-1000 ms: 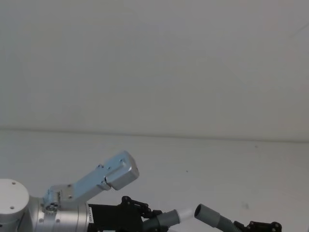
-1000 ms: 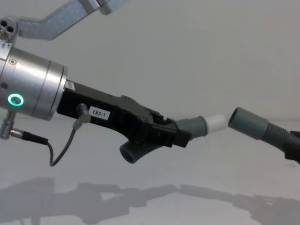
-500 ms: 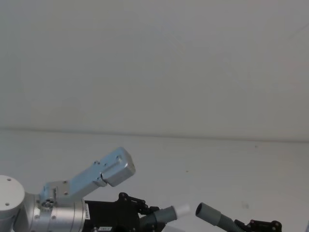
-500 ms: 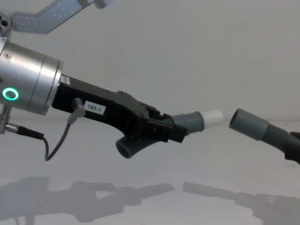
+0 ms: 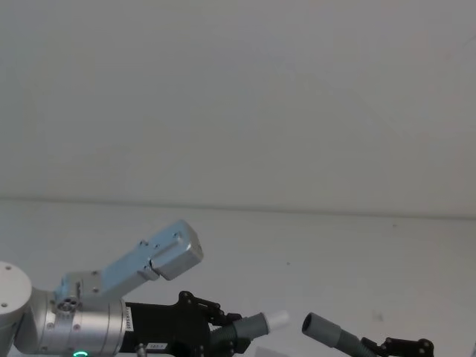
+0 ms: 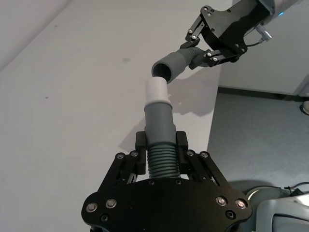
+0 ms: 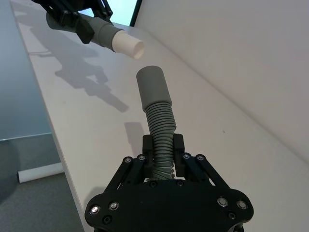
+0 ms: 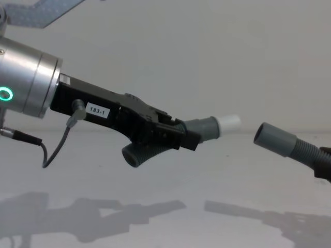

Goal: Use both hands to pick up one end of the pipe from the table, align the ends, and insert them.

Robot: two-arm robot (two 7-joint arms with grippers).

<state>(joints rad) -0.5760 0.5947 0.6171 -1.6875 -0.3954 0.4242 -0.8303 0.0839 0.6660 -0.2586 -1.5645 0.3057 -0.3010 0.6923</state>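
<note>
**Pipe ends facing, a gap still between them**

Left claw (image 8: 181, 137), black with a "183-1" label (image 8: 98, 110) and a green ring light (image 8: 5, 94) on its silver wrist (image 8: 28, 82), comes in from the left of the hollow cuff (image 8: 271, 138). It is pinched on the ribbed stretch of the first hose piece (image 8: 204, 128). That piece's white tip (image 8: 228, 122) points toward the hollow cuff. The tip sits slightly above the cuff's mouth and clear of it, not touching.

The hollow cuff belongs to the second hose piece (image 7: 159, 121), whose ribs run back to the right. There the right claw (image 7: 163, 145) is clamped on them.

Both pieces hang in the air over the white worktop (image 8: 232, 175), which carries their shadows (image 8: 129, 212) below the cuff. A plain wall (image 8: 207, 51) stands behind.
</note>
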